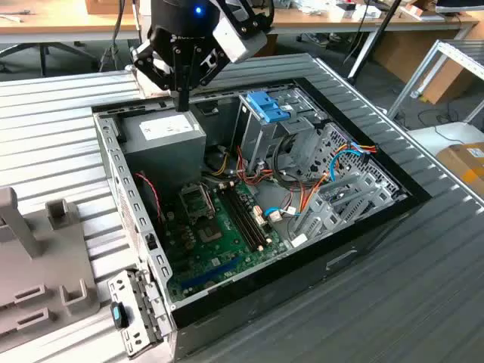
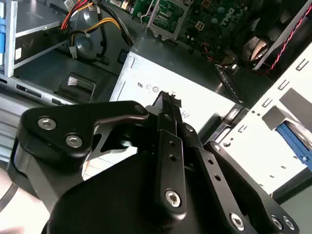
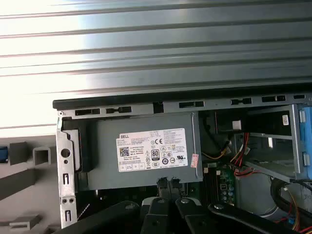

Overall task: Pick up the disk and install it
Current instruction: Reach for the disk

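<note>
Exterior view, gripper (image 1: 182, 100): fingers drawn together into one thin point, nothing held. It hangs tip-down over the far corner of the open computer case (image 1: 318, 266), toward the exterior view's left.
Exterior view, grey box (image 1: 162, 144): white label on top, seated in that same corner. The fingertips hang above its labelled top; whether they touch it I cannot make out.
Exterior view, drive cage (image 1: 261, 140): tall grey metal, upright mid-case, with a ribbed blue clip (image 1: 266, 106) on top. Well apart from the gripper.
Exterior view, motherboard (image 1: 215, 234): green, flat on the case floor, nearer to the camera than the grey box.
Exterior view, fixture (image 1: 38, 261): grey slotted block on the ribbed table (image 1: 45, 128), outside the case wall on the exterior view's left.
Second wrist view, gripper (image 2: 168, 101): black fingers pressed side by side, empty, above the labelled top of the grey box.
Second wrist view, disk (image 2: 292, 139): only a strip of bright blue rail shows, beyond the case's pale slotted side wall and outside the case. Apart from the gripper, not held.
First wrist view, gripper (image 3: 166, 182): two fingertips nearly meeting, nothing between them, over the grey box beside its label.
First wrist view, disk (image 3: 2, 155): a sliver of blue just beside the fixture's grey blocks, outside the case. Too little shows to be sure it is the same rail.
</note>
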`<state>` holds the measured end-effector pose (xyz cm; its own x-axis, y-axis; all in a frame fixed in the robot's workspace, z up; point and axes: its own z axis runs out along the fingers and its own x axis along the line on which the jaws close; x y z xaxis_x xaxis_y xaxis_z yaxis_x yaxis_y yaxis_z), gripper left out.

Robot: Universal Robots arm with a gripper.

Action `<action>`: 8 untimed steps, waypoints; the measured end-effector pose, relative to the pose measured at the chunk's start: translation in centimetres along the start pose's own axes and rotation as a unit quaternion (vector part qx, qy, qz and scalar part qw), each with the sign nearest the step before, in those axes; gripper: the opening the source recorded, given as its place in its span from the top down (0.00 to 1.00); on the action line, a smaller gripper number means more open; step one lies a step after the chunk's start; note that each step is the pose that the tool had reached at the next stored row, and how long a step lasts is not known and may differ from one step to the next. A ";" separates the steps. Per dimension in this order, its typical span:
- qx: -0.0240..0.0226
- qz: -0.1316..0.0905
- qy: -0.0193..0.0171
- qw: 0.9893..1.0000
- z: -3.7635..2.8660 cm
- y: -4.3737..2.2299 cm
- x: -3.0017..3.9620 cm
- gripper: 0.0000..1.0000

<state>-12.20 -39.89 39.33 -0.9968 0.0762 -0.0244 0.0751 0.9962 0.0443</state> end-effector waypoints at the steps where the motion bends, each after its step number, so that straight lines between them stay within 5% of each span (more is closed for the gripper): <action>1: 0.000 0.000 0.000 1.000 0.00 0.00 0.00 0.89; 8: 0.000 0.000 0.000 1.000 0.00 -0.02 0.22 0.89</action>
<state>-12.42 -39.89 39.33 -0.9968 0.0763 -0.0245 0.0751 0.9962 0.0445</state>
